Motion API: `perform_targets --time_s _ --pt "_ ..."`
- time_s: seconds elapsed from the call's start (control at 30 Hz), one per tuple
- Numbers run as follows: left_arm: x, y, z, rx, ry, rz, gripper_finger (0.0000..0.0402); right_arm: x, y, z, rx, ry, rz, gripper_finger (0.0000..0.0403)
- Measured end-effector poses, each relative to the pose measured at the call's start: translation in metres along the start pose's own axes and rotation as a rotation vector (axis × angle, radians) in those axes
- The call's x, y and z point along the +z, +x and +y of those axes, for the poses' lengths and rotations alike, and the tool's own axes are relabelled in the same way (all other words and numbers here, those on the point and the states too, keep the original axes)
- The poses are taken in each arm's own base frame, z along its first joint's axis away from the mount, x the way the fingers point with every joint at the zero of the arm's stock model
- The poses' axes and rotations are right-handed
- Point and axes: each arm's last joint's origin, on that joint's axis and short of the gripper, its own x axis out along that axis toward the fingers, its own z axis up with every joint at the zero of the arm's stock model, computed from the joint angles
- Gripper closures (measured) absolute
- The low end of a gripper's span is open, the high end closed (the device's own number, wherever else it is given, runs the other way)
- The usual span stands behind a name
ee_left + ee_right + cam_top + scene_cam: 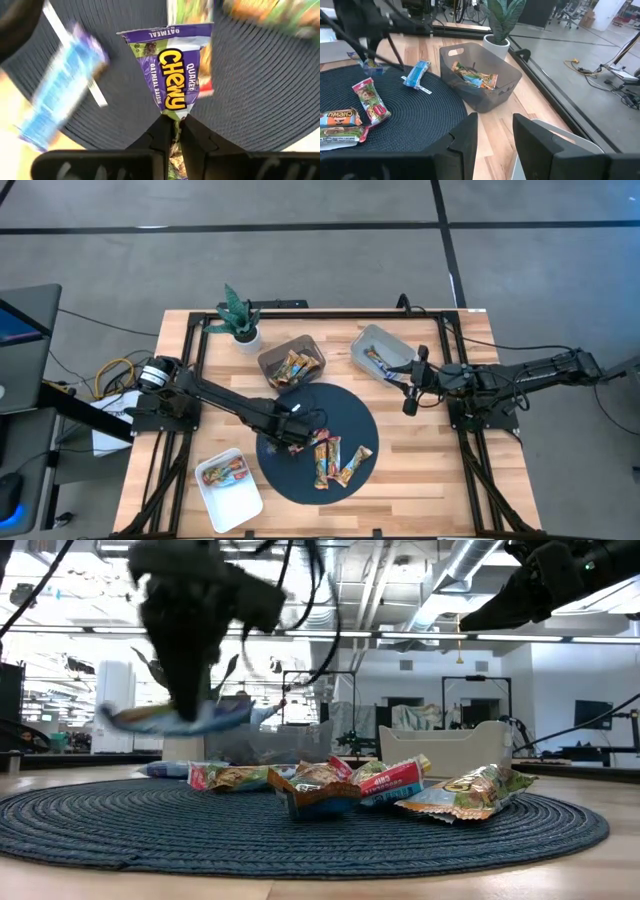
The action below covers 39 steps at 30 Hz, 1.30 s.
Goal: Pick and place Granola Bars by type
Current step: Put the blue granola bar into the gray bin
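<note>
My left gripper [173, 131] pinches a purple Chewy granola bar [173, 75] above the round dark woven mat [362, 415]. My right gripper [492, 132] hangs parted, empty, over the light grey bin [372, 340] near the table's far edge.

Purple-edged granola bar wrapper [175, 70], end pinched in left gripper [176, 131] jaws: "QUAKER CHEWY OATMEAL RAISIN", "OATMEAL" on top edge; orange bar [339, 118] on round mat [420, 117]: "CHEWY".
</note>
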Motion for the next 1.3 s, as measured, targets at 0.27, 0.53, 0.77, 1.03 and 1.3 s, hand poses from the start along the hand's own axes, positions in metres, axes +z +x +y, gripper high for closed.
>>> perform_targets --time_s 0.27,0.53,0.77,1.03,1.3 --pt "0.040 -0.047 0.009 0.128 0.178 -0.244 0.0379 0.000 0.000 0.000 0.000 0.000 0.000 0.0285" --pt "0.087 -0.067 0.059 0.232 0.317 -0.392 0.0379 0.000 0.000 0.000 0.000 -0.016 0.000 0.0285" --pt "0.117 -0.072 0.123 0.307 0.357 -0.463 0.0379 0.000 0.000 0.000 0.000 -0.024 0.000 0.0285" --pt "0.147 -0.089 0.177 0.260 0.468 -0.726 0.0379 0.000 0.000 0.000 0.000 -0.024 0.000 0.0285" --pt "0.169 -0.098 0.193 0.162 0.561 -1.010 0.0379 0.000 0.001 0.000 0.000 -0.028 0.004 0.0285"
